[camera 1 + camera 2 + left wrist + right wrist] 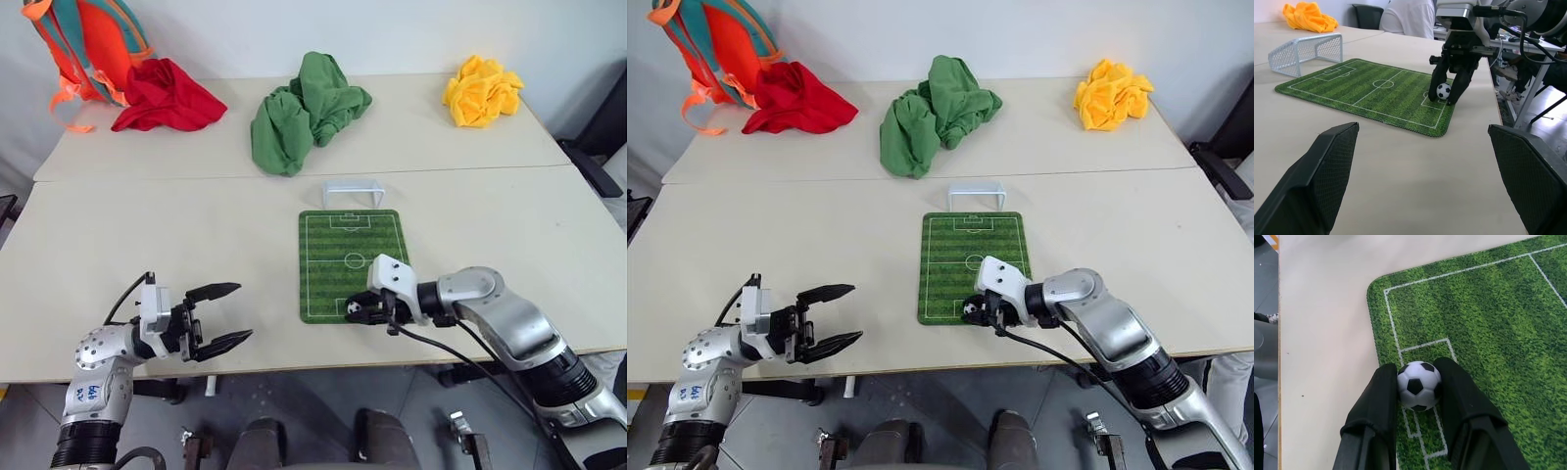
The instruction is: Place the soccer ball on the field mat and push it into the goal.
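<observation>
The soccer ball (1419, 385) is clamped between the right tool's (364, 311) fingers, low over the field mat's (333, 257) near end by the bench's (147, 225) near edge. The left tool (217, 317) is held apart, empty.

- My arms are silver-grey metal shells with black ribbed joint sections nearer the shoulder.
- My left pincer (221, 316) has two black fingers with a fine textured grip, behind a white block.
- My right pincer (359, 310) carries a white housing, too.
- Thin black cables loop off both wrists.
- A small blue marking sits on my left forearm.
</observation>
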Tool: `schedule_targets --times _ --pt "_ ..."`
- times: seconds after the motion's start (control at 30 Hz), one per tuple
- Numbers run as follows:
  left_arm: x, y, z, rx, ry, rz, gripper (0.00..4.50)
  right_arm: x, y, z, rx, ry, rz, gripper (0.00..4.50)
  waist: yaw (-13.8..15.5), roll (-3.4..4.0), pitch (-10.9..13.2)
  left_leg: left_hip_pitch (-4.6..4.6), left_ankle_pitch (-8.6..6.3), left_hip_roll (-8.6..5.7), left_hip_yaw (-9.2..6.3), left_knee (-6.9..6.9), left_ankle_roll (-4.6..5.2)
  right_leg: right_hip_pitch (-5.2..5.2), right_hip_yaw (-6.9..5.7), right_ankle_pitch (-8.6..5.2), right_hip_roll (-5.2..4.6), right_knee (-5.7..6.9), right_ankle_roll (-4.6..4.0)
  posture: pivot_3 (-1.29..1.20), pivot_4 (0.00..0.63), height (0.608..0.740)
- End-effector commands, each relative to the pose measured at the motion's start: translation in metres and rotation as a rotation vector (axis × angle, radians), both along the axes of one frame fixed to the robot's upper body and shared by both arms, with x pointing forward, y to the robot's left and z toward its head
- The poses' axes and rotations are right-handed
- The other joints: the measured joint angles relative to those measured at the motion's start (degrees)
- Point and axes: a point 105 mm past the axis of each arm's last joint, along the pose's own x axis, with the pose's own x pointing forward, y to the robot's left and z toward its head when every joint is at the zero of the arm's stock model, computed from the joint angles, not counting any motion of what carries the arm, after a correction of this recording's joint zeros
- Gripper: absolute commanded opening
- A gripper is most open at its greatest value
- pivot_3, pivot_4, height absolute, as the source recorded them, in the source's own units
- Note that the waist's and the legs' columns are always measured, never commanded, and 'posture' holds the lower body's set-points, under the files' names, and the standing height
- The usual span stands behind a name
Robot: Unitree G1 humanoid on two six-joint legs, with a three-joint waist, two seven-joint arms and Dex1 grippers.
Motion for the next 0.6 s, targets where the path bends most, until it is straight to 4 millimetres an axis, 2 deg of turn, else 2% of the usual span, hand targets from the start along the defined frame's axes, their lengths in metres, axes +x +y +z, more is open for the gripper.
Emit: schedule_targets --times 0.03,0.27,0.47,0.53,0.6 --pt "-0.0004 0.0001 0.0098 0.001 -0.045 0.000 4.50 0.0021 0.0020 0.0010 0.014 -0.017 0.004 0.85 -0.01 0.00 0.00 0.00 0.00 0.00 0.00 0.00 0.00 0.00 0.00 0.00 0.00 0.00 0.00 0.00 0.150 0.740" --pt "0.0008 0.0015 0.0104 0.003 -0.046 0.007 4.50 0.0073 -0.0036 0.0049 0.028 -0.030 -0.011 0.85 -0.02 0.00 0.00 0.01 0.00 0.00 0.00 0.00 0.00 0.00 0.00 0.00 0.01 0.01 0.00 0.00 0.150 0.740" --pt "0.0027 -0.0014 0.0118 -0.001 -0.051 0.004 4.50 0.0065 -0.0053 -0.0002 0.035 -0.026 -0.014 0.85 -0.01 0.00 0.00 0.01 0.00 0.01 0.00 0.01 -0.01 0.00 0.00 0.00 0.01 0.01 -0.01 0.00 0.150 0.740" --pt "0.0032 -0.0014 0.0120 -0.001 -0.052 0.005 4.50 0.0062 -0.0057 -0.0009 0.036 -0.025 -0.013 1.59 -0.01 0.00 0.00 0.01 0.00 0.01 0.01 0.01 -0.01 0.00 0.00 0.00 0.01 0.01 -0.01 0.00 0.150 0.740" --pt "0.0035 -0.0011 0.0120 0.000 -0.052 0.005 4.50 0.0069 -0.0065 -0.0013 0.038 -0.030 -0.017 2.14 -0.01 0.00 0.00 0.01 0.00 0.01 0.01 0.01 0.00 0.00 0.00 0.00 0.01 0.01 -0.01 0.00 0.150 0.740"
